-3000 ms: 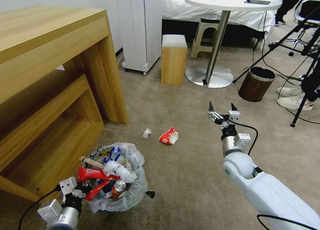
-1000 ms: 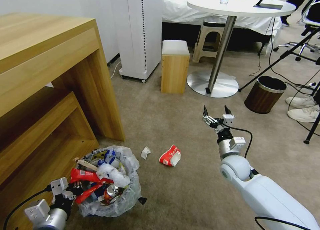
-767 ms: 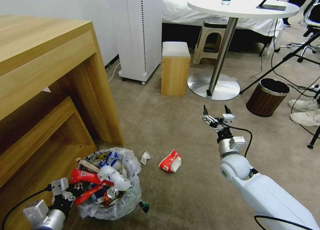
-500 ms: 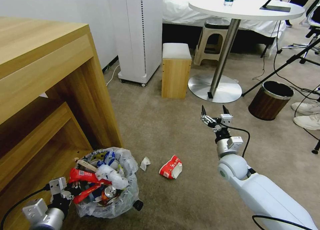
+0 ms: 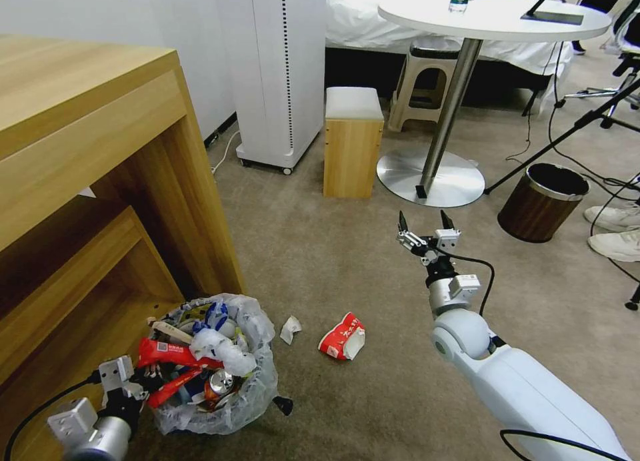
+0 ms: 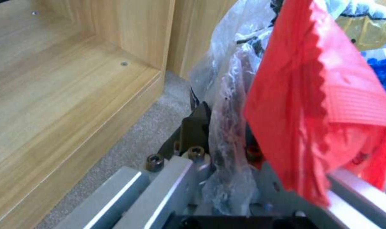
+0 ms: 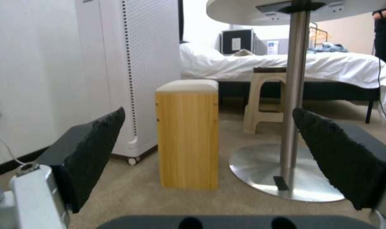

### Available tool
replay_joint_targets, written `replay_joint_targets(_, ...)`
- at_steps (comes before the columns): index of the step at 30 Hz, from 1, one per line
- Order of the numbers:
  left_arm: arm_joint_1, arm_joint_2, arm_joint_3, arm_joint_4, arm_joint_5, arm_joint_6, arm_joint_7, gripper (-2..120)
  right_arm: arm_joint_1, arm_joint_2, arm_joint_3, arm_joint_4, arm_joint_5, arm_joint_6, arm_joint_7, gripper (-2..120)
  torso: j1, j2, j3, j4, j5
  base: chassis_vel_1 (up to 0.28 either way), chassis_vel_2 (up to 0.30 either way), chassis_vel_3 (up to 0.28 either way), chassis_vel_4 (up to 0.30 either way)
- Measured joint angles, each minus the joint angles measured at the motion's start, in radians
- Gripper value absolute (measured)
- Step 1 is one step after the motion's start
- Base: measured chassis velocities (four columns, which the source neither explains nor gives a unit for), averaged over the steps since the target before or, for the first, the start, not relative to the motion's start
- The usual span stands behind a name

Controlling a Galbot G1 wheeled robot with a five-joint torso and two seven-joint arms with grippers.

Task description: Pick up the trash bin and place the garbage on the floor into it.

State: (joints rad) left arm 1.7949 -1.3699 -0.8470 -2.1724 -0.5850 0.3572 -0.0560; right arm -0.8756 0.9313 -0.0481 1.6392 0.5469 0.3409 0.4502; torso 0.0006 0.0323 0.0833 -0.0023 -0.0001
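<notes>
The trash bin (image 5: 220, 394), lined with a crinkly white bag, is heaped with red wrappers, a can and other litter, low on the left of the head view beside the desk. My left gripper (image 5: 152, 383) is shut on its near rim. In the left wrist view that gripper (image 6: 227, 136) pinches the bag (image 6: 227, 79) next to a red wrapper (image 6: 320, 95). On the beige floor (image 5: 347, 261) lie garbage pieces: a red-and-white wrapper (image 5: 342, 336) and a crumpled paper (image 5: 290, 329), just right of the bin. My right gripper (image 5: 422, 231) hangs open beyond them, and its pads (image 7: 95, 152) stand wide apart.
A wooden desk (image 5: 100, 147) with a low shelf rises on the left. Ahead stand a white appliance (image 5: 280, 67), a wooden stool (image 5: 353, 141), a round table's metal foot (image 5: 430, 174) and a brown bin (image 5: 543, 201). Tripod legs, cables and someone's shoes (image 5: 613, 231) are on the right.
The whole head view has shifted with the camera, so the litter and bin now sit differently in the picture. My left gripper still holds the bin's rim. The right gripper stays open.
</notes>
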Motion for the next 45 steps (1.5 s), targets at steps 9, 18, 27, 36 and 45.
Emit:
replay_joint_targets(9,0.008,-0.011,0.001,-0.002,0.007,-0.005,0.000,1,-0.002,-0.004,-0.005,0.009,0.001,-0.003,-0.002,100,0.000,0.000,0.000,0.0000,0.0000,0.000,0.000,0.000,0.000)
replay_joint_targets(18,0.012,-0.033,0.010,-0.004,0.023,-0.018,0.001,1,-0.013,-0.045,-0.109,0.094,0.265,-0.211,0.092,100,0.000,0.000,0.000,0.0000,-0.0001,0.000,0.000,0.000,0.000)
replay_joint_targets(27,0.001,-0.061,0.022,0.014,0.043,-0.036,0.003,1,0.008,0.018,-0.252,0.039,0.522,-0.417,0.273,100,0.000,0.000,0.000,0.0002,-0.0002,0.000,0.000,0.000,0.000)
replay_joint_targets(36,-0.009,-0.074,0.031,0.028,0.053,-0.044,0.005,1,0.021,0.206,-0.255,-0.184,0.511,-0.427,0.316,100,0.000,0.000,0.000,0.0000,0.0003,0.000,0.000,0.000,0.000)
replay_joint_targets(45,-0.020,-0.084,0.035,0.039,0.059,-0.046,0.005,1,0.049,0.327,-0.283,-0.286,0.497,-0.425,0.298,97,0.000,0.000,0.000,0.0001,-0.0001,0.000,0.000,0.000,0.000)
